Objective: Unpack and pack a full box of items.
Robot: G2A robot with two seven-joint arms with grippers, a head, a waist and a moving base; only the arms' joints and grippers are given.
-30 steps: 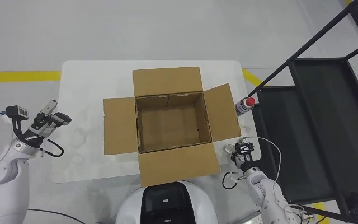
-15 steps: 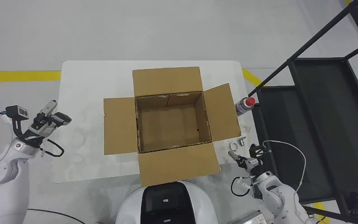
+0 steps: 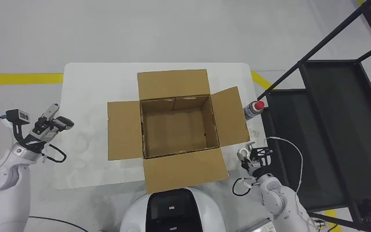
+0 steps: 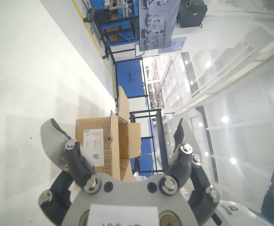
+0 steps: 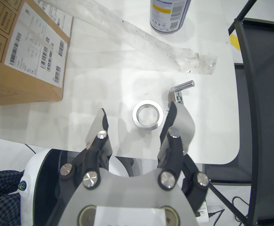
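Note:
An open cardboard box (image 3: 174, 124) stands mid-table with its flaps spread and its inside bare; it also appears in the left wrist view (image 4: 119, 139) and the right wrist view (image 5: 27, 53). A metal ring (image 5: 148, 117) lies on the white table (image 5: 96, 85), between the fingers of my open right gripper (image 5: 138, 116) and closer to one of them. A small metal bracket (image 5: 178, 92) lies just beyond that finger. My right gripper (image 3: 253, 155) hovers at the box's near right corner. My left gripper (image 3: 55, 123) is open, off the table's left edge, holding nothing (image 4: 115, 128).
A spray can (image 3: 253, 108) with a red cap stands upright right of the box, its base (image 5: 169, 15) beyond the ring. A clear plastic strip (image 5: 160, 49) lies between can and ring. A black metal rack (image 3: 324, 133) borders the table's right side.
My right gripper drew back toward the robot's body half a second ago and has since returned over the ring. The left arm has kept still.

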